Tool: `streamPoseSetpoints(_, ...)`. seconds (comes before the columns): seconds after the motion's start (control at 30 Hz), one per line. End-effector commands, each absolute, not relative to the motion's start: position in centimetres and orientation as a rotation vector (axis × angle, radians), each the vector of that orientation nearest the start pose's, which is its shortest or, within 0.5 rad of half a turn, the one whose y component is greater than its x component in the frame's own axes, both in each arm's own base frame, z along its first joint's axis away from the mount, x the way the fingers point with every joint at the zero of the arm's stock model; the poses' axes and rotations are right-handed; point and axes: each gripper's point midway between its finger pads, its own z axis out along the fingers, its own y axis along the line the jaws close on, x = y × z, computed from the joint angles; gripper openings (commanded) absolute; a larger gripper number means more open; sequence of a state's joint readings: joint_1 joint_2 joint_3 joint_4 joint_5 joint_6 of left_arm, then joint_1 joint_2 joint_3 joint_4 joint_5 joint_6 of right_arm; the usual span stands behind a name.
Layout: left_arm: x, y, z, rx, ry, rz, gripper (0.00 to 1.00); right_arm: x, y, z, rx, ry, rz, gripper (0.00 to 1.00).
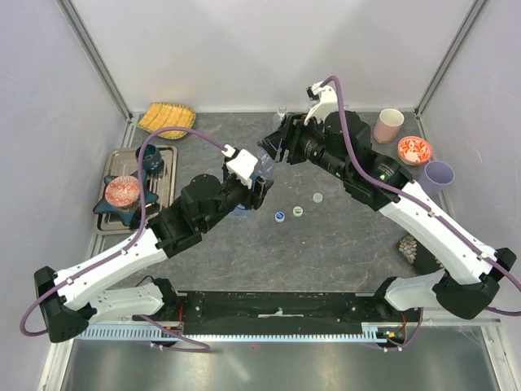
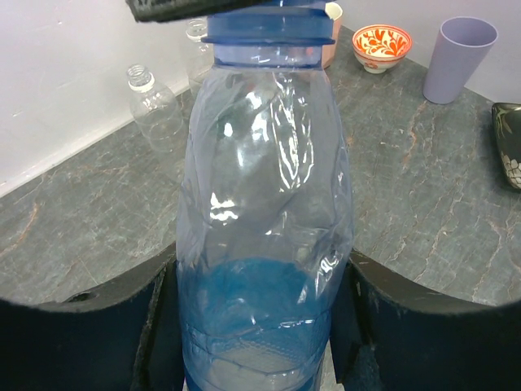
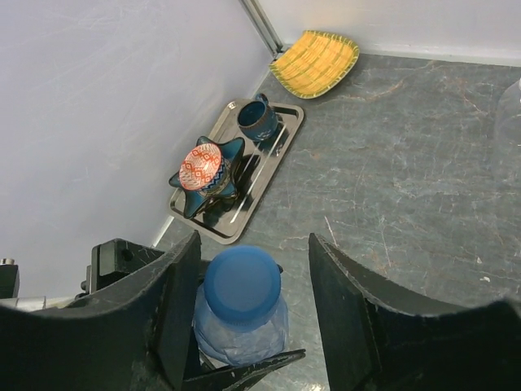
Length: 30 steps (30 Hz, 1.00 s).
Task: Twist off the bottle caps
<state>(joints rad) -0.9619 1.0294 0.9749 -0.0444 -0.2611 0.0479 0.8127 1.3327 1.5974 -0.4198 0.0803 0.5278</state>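
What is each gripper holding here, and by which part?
The left gripper clamps the blue bottle by its lower body. The right gripper straddles the blue cap with gaps on both sides, so it holds nothing yet.

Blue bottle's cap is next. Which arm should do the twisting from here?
Right. The right tool straddles the blue cap, a finger on each side, jaws not closed on it yet. The left tool is shut on the body of the blue bottle, so it is busy holding.
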Motion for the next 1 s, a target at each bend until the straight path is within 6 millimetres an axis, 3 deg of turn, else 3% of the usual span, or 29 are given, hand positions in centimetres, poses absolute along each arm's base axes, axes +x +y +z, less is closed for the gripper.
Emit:
streamPoseSetpoints(0.0,25.2,-27.3,33.5,0.623,1.510,-0.451,0.46,28.1,31.0,42.7,-0.192,1.770,0.930,0.61)
streamPoseSetpoints(0.1,25.1,-27.3,33.6,0.623,1.507,-0.453,0.46,28.1,30.9,42.7,-0.190,1.770,0.925,0.56)
streamPoseSetpoints(0.17,25.1,-27.3,33.5,0.625,1.508,-0.454,0.46,28.0,30.9,42.7,-0.197,1.768,0.928,0.44)
streamPoseSetpoints(0.2,25.1,-27.2,33.6,0.624,1.507,-0.452,0.46,28.0,30.9,42.6,-0.198,1.769,0.929,0.38)
streamPoseSetpoints(0.23,25.1,-27.2,33.7,0.619,1.504,-0.456,0.46,27.9,30.9,42.5,-0.201,1.773,0.930,0.23)
streamPoseSetpoints(0.3,25.0,-27.1,33.8,0.619,1.503,-0.456,0.46,27.7,31.0,42.2,-0.220,1.778,0.935,0.05)
streamPoseSetpoints(0.37,24.8,-27.1,34.0,0.622,1.494,-0.463,0.46,27.1,31.4,41.9,-0.265,1.783,0.958,0.00)
streamPoseSetpoints(0.5,23.8,-27.5,35.4,0.643,1.440,-0.532,0.45,25.8,31.7,42.1,-0.371,1.741,0.990,0.00)
streamPoseSetpoints(0.6,21.4,-28.5,36.6,0.738,1.376,-0.669,0.45,23.2,32.0,44.1,-0.514,1.636,1.078,0.00)
streamPoseSetpoints(0.7,17.0,-30.0,37.5,0.938,1.308,-0.908,0.44,19.9,32.1,46.2,-0.715,1.508,1.159,0.00)
streamPoseSetpoints(0.73,14.5,-30.3,38.3,1.052,1.237,-1.042,0.44,18.6,31.9,46.8,-0.782,1.459,1.177,0.00)
streamPoseSetpoints(0.8,11.8,-30.3,39.1,1.133,1.197,-1.222,0.45,16.6,31.8,47.4,-0.881,1.392,1.225,0.00)
streamPoseSetpoints(0.83,9.6,-29.9,39.5,1.231,1.136,-1.341,0.45,14.7,31.5,47.8,-0.965,1.332,1.273,0.00)
streamPoseSetpoints(0.97,5.8,-28.7,40.5,1.382,1.066,-1.625,0.45,10.7,30.6,48.2,-1.113,1.176,1.374,0.00)
